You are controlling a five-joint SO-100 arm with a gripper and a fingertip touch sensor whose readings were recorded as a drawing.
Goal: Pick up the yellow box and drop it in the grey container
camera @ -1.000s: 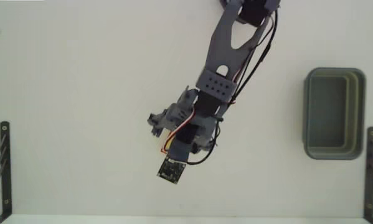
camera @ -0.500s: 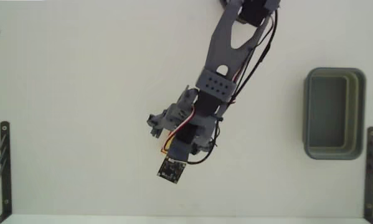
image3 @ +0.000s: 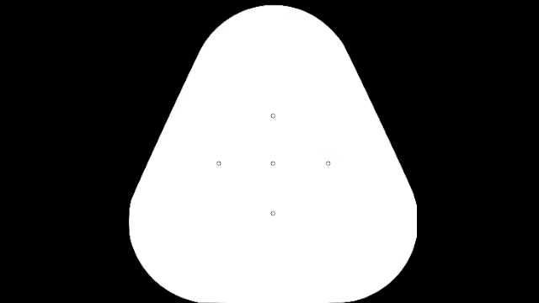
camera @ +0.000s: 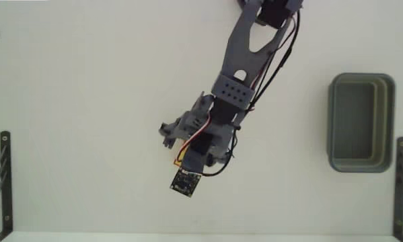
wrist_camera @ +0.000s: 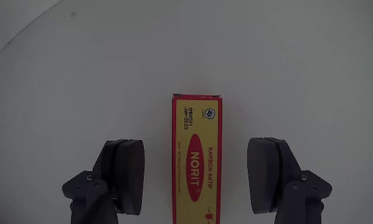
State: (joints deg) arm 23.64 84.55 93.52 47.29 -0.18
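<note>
Over the last second my arm has hardly moved, so my pincer [wrist_camera: 197, 177] hangs released, straddling the yellow box [wrist_camera: 197, 158] on the table [wrist_camera: 298, 62], grey container [camera: 360, 122] well apart, grasp not begun

The fixed view looks straight down on the table [camera: 87, 101]; the wrist view sits close above it.

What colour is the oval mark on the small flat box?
Red with yellow lettering, on the yellow rectangular box; clearest in the wrist view.
</note>
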